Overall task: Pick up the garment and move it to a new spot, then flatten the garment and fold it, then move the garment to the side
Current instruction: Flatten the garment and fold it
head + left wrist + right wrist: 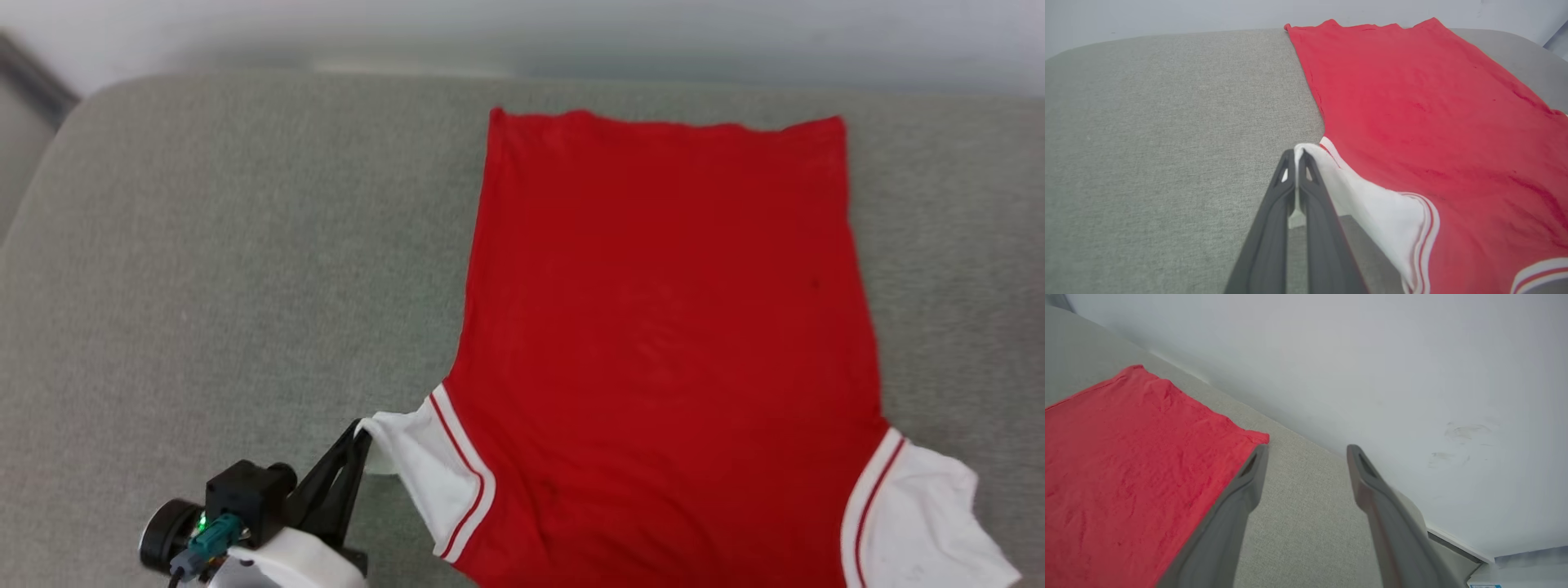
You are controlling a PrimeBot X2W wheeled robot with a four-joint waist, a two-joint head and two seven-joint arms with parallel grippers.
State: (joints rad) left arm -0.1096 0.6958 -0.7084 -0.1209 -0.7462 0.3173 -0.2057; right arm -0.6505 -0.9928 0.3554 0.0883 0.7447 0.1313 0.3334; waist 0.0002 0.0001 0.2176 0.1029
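Nearest me, at the lower left of the head view, my left claw (362, 437) is clenched on the tip of the garment's white left sleeve (420, 461). In the left wrist view the two dark fingers (1274, 220) are pressed together with a fold of white cloth pinched at their tips, and that sleeve (1372, 204) is drawn out to the left, raised a little off the grey fabric surface (204, 245).

The garment (669, 327) lies spread on the right half of the surface with its sleeves toward me and plain red cloth facing up. The right sleeve (922, 514) rests loose and slightly crumpled at the near right, with red-and-white trim where it meets the body. From there the red body runs away from me, fairly flat with faint wrinkles, to the hem (669, 122) at the far end, close to the surface's far edge.

My right claw (1306, 451) is released – its fingers stand wide apart above the surface, beside the garment's right edge, looking toward the far right corner of the hem (1249, 437). Past that corner the surface ends against a pale wall (1412, 375).
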